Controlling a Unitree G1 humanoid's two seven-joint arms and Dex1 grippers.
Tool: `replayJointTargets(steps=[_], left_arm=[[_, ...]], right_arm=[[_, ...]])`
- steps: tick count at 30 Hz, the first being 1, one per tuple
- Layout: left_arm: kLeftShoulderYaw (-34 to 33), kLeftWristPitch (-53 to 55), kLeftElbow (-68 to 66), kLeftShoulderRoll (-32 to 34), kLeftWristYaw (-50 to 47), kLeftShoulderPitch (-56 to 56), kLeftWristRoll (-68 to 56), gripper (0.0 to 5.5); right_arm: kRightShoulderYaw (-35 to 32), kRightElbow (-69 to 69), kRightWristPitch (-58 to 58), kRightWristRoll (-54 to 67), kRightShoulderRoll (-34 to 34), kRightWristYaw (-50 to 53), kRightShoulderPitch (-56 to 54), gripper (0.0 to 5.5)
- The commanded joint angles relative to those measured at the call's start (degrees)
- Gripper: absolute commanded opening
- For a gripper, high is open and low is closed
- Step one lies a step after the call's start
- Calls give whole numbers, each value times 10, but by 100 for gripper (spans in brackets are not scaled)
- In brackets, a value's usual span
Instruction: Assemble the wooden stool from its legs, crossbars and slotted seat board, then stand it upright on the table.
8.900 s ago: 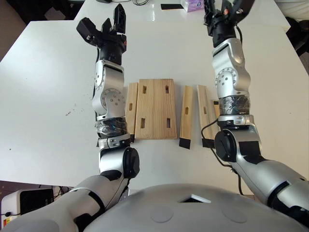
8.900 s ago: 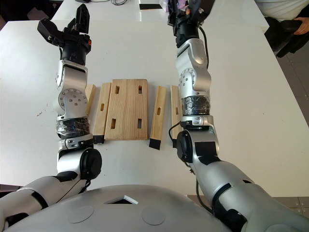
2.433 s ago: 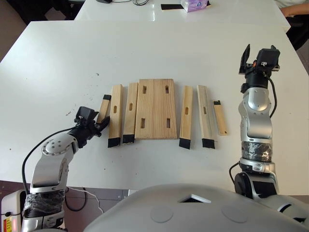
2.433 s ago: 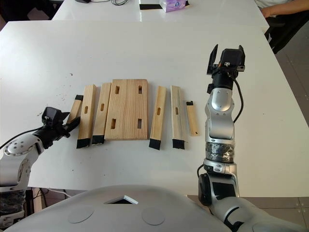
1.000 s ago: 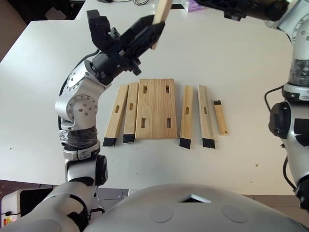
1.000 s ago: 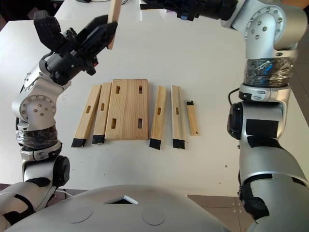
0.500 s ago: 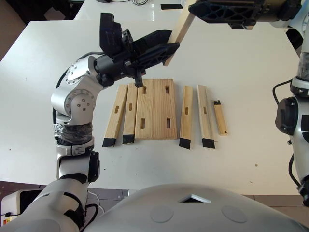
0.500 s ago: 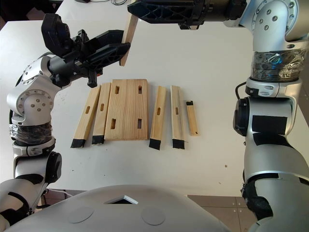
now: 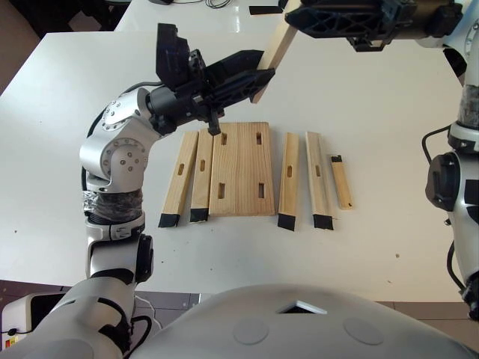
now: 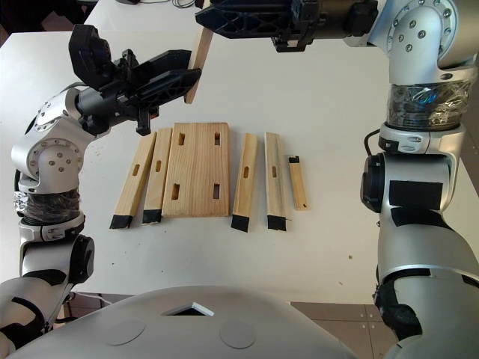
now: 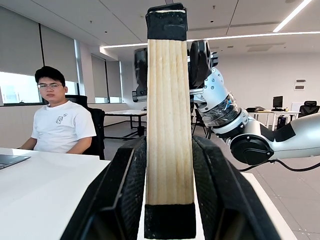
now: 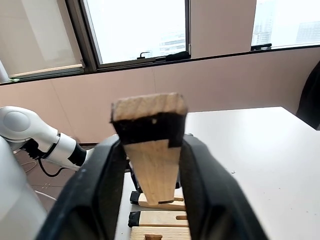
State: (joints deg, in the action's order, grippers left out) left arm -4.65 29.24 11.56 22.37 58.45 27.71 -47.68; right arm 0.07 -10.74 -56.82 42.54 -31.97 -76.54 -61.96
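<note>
Both the left gripper (image 9: 263,66) and right gripper (image 9: 294,16) are clamping one crossbar (image 9: 275,46) midair. One should be loosening before pulling.

seat board (image 9: 241,167): pale wood grain | held crossbar (image 11: 170,125): pale wood, black ends | table (image 9: 75,112): white
</note>
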Motion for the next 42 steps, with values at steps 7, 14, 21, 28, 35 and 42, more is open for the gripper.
replayJointTargets(steps=[7, 14, 21, 28, 35, 42], left_arm=[[18, -3, 4, 22, 1, -19, 30, 131], [5, -2, 0, 33, -3, -18, 26, 131], [-2, 1, -3, 26, -24, -20, 30, 215], [-14, 4, 27, 0, -88, -70, 28, 322], [4, -78, 37, -138, -351, -100, 165, 344], [17, -166, -66, -275, -569, -32, 297, 294]], right_arm=[[6, 26, -4, 1, -2, 22, 17, 131], [-4, 47, 38, -10, -13, 32, 67, 131], [-10, 51, 87, -29, -14, 52, 96, 131], [-11, 23, 168, -80, -32, 70, 120, 131], [57, 46, 368, -214, -126, -20, 275, 131], [48, 69, 381, -214, -160, -54, 328, 131]])
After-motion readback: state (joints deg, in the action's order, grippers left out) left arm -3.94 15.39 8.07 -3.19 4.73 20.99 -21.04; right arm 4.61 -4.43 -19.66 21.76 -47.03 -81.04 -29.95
